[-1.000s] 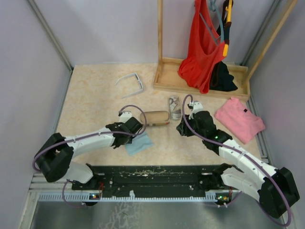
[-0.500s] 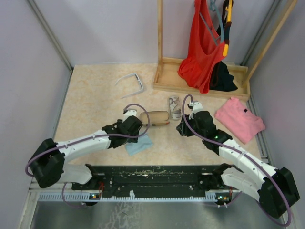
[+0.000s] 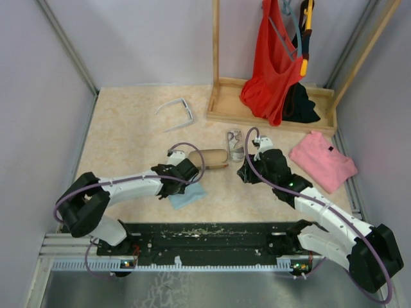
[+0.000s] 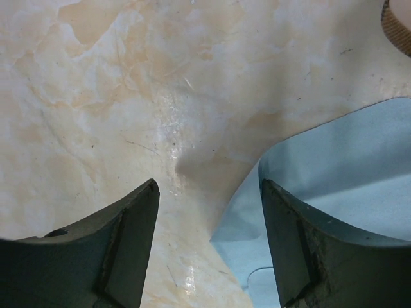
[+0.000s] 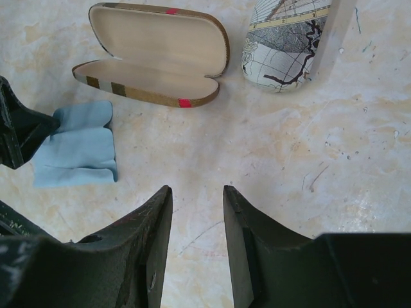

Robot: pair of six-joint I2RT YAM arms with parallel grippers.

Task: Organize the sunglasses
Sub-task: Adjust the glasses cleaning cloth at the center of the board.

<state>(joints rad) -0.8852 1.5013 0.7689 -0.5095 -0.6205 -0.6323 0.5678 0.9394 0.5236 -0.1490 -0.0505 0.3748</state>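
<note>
Blue cloth lies partly under the left jaws, which gape wide and hold nothing. To lift it cleanly, I'd centre them over its edge and press down to the table before closing. The right jaws, slightly parted and empty, hover near the open case. The white sunglasses lie well apart, at the back.

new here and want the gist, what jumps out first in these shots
The red garment hanging on the wooden rack at the far right grabs the eye first, with a folded pink shirt lying just in front of it. In the middle, a striped case lies open and empty, and the left end effector is open over the edge of a light blue cloth.
</note>
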